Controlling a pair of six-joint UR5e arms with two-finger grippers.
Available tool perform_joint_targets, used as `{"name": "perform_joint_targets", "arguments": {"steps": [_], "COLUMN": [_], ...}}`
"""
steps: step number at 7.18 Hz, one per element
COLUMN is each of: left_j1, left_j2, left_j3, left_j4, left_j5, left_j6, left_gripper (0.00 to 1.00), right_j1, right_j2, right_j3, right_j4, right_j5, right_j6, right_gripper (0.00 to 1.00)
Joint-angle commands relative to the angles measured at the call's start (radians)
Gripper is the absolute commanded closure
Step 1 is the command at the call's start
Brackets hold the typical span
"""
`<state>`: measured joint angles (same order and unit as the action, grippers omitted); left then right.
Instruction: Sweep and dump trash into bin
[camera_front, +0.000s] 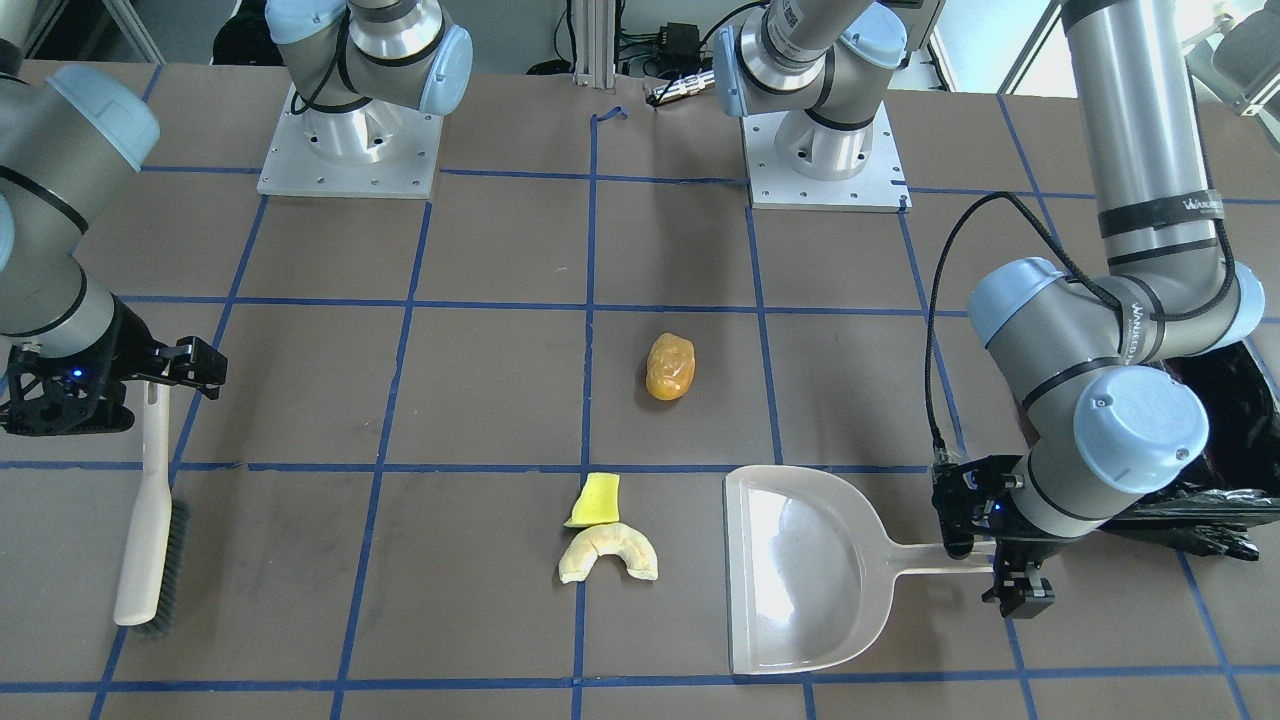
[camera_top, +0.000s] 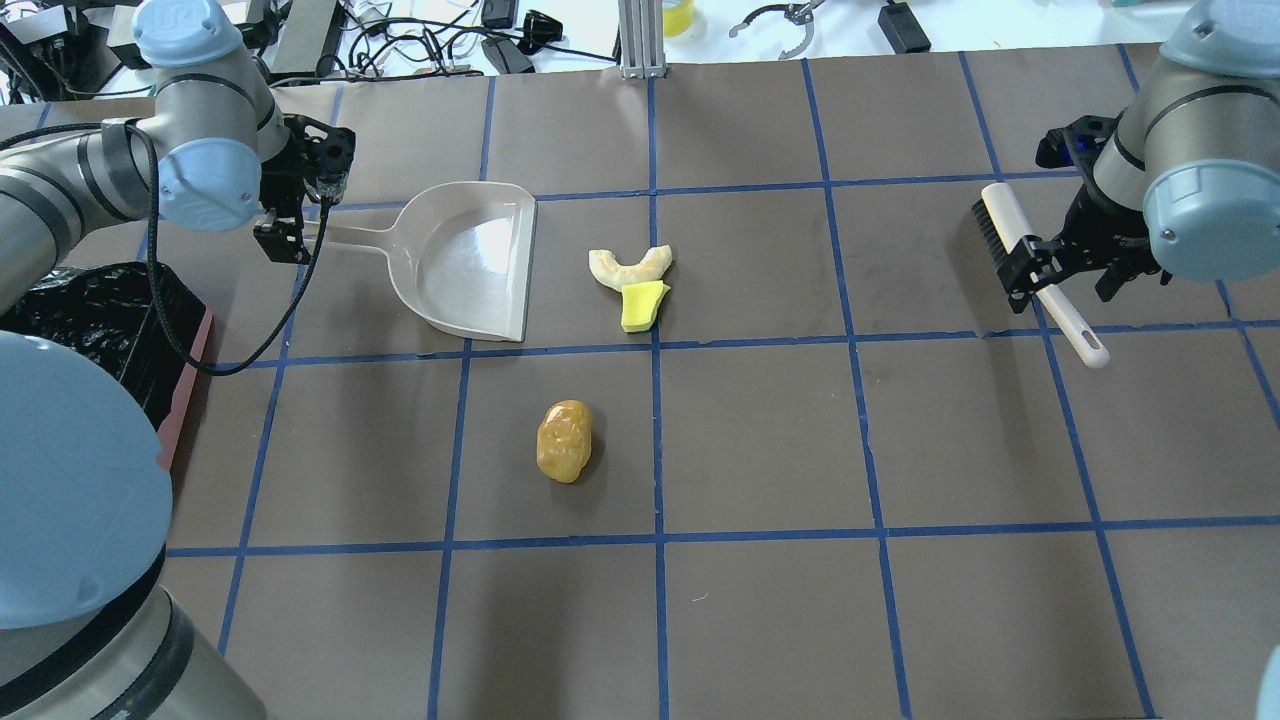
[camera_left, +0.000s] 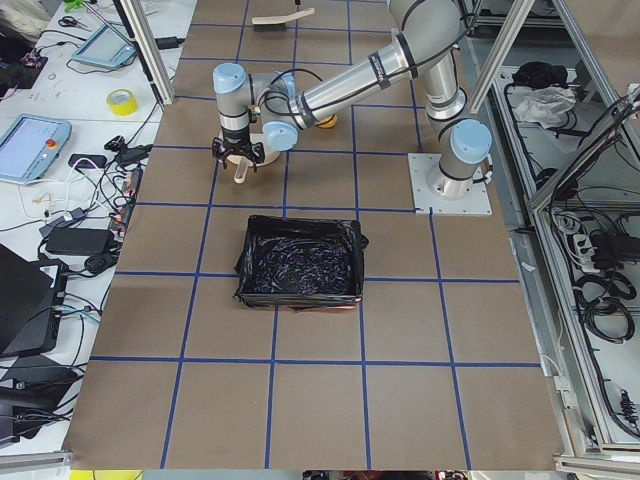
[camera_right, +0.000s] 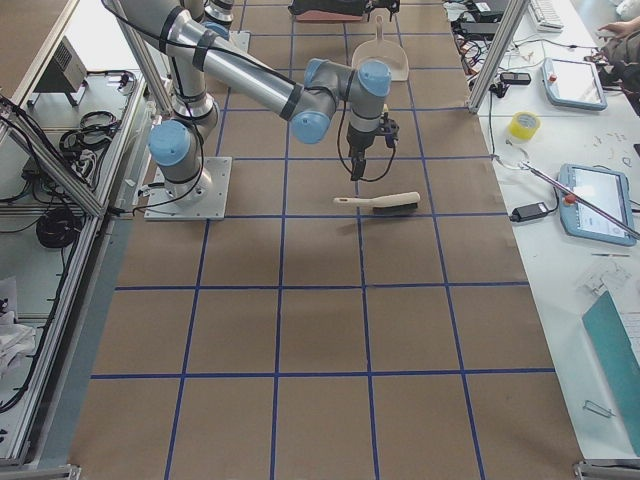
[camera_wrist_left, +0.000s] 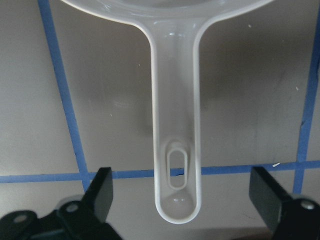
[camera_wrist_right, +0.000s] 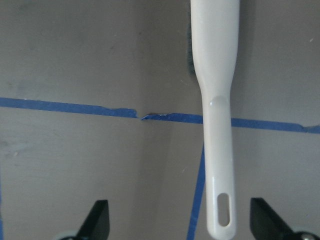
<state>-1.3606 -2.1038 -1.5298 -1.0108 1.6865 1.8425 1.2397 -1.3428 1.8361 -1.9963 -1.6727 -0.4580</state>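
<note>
the orange-brown lump (camera_front: 670, 367) lies alone mid-table. the yellow-green wedge (camera_front: 594, 500) touches the cream crescent (camera_front: 608, 552), near the dustpan (camera_front: 800, 570) mouth. the bin (camera_left: 295, 297) (black-lined) sits on the robot's left. the left gripper (camera_wrist_left: 182, 200) is spread astride the dustpan handle, and the right gripper (camera_wrist_right: 181, 222) is spread astride the brush (camera_front: 150, 530) handle.

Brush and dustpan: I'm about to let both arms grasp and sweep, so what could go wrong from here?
1. The brush handle sits off-centre in the open right gripper, so closing may twist it.
2. The orange lump lies apart from the crescent and wedge, off the dustpan mouth's line; one sweep could miss it or roll it away.
</note>
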Motion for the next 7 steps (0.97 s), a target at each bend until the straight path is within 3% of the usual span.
{"name": "perform_joint_targets", "arguments": {"steps": [1,3,5,7], "left_j1": [0.000,0.000,0.000,0.000], "left_j2": [-0.008,-0.016,-0.016,-0.015], "left_j3": [-0.006,0.000,-0.004,-0.007], "left_j4": [0.003,0.021,0.023,0.023], "left_j5": [-0.022,-0.031,-0.042,-0.042], "left_j6": [-0.003,-0.002,-0.002,-0.002], "left_gripper": [0.13,0.24,0.53,0.82], "right_j1": [-0.034,-0.037,-0.060,-0.062], "right_j2": [0.065,0.103,0.113,0.113], "right_j3": [0.003,0.003,0.012,0.017], "right_j4": [-0.070,-0.087,-0.090,-0.091], "right_j5": [-0.033,-0.032,-0.021,-0.021], "right_j6": [-0.145,-0.174,-0.174,-0.182], "right_gripper": [0.01,0.11,0.17,0.53]}}
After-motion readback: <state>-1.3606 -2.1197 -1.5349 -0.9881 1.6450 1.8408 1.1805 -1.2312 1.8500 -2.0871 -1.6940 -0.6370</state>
